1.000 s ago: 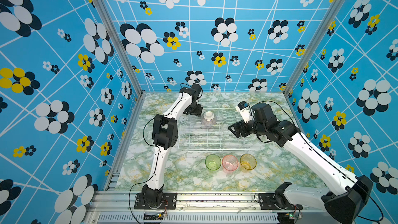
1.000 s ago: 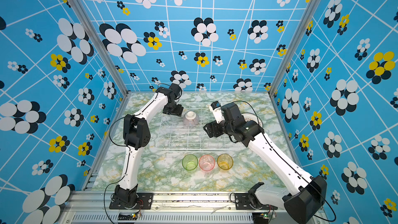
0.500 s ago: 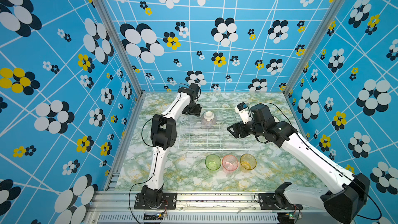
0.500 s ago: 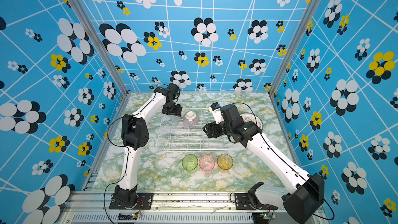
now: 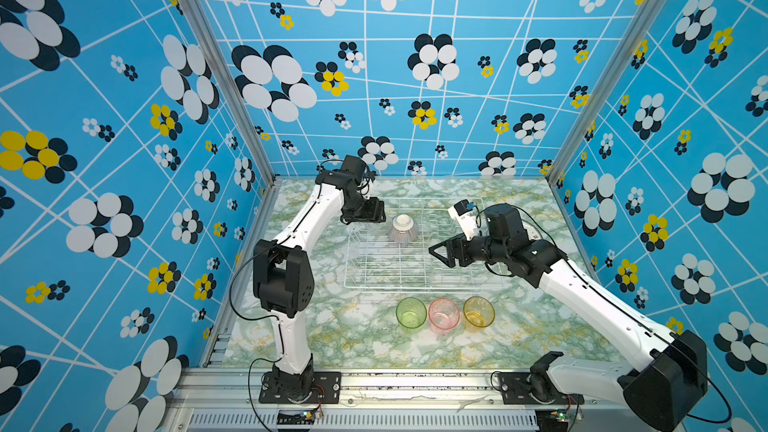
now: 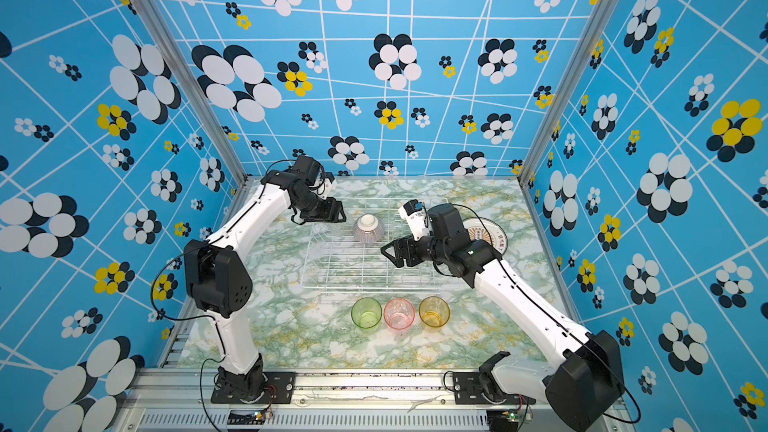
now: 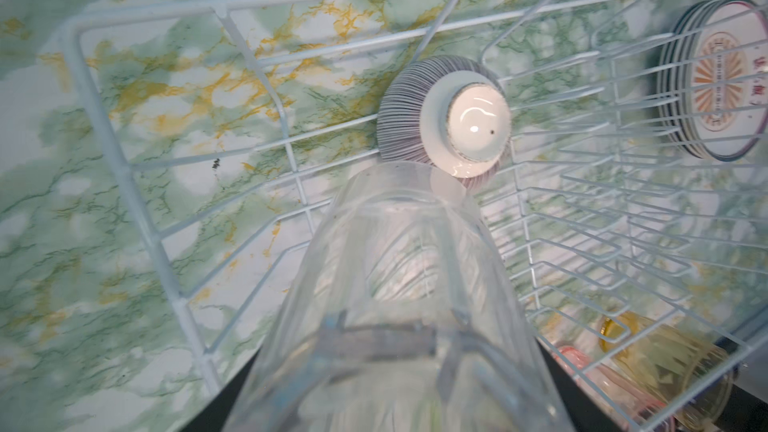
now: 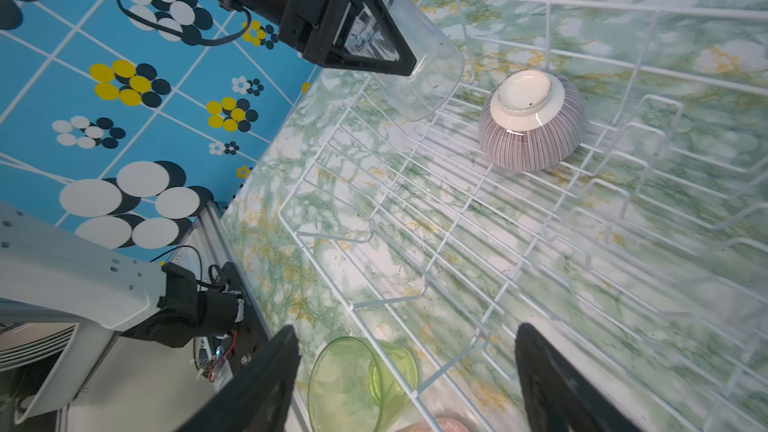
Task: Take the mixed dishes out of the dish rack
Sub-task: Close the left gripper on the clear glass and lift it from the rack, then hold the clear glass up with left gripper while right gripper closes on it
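Gripping the clear tumbler [image 8: 419,72], the left end effector [image 5: 365,221] hangs beside the upturned bowl [image 5: 403,228].

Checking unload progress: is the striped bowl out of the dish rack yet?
No, the striped bowl sits upside down on the wires inside the dish rack.

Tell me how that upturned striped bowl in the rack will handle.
The striped bowl looks glazed ceramic: probably rigid, slippery, chippable. Its rounded wall may slip; the raised foot ring seems surer. Rim-down on the rack, it shouldn't roll.
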Tool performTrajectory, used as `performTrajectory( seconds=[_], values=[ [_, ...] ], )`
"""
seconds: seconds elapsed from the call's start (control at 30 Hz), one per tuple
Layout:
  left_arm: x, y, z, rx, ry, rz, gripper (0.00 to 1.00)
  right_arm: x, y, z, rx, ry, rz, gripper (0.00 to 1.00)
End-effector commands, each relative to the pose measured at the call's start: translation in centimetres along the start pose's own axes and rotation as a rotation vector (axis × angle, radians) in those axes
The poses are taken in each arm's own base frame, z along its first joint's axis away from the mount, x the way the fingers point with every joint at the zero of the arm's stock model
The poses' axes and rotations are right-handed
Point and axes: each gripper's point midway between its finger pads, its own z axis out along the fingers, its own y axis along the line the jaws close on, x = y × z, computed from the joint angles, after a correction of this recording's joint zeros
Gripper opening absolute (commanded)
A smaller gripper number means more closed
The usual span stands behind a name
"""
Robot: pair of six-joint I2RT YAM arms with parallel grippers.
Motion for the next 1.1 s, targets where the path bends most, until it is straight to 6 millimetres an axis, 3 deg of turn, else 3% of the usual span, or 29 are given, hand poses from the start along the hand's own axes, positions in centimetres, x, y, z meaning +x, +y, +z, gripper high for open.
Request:
performTrajectory(
  seconds=[0.0,0.1,0.43,1.07],
  values=[
    [0.2,-4.3,-2.1,0.232,-0.045,0.028,0.52,-1.2,2.3,-0.2,-0.185,-0.068,0.039,0.81],
    [0.9,-6.6,-3.5,0.365,-0.064,0.034,0.52,-1.9,2.9,-0.3,-0.297,-0.122,0.100,0.76],
    [2.6,-10.8,-7.6,0.618,-0.163,0.046,0.54,-2.7,4.0,-0.8,-0.434,-0.210,0.143,0.65],
    [4.1,-15.4,-10.5,0.773,-0.181,0.111,0.54,-3.0,4.8,-2.0,-0.460,-0.248,0.139,0.60]
  ],
)
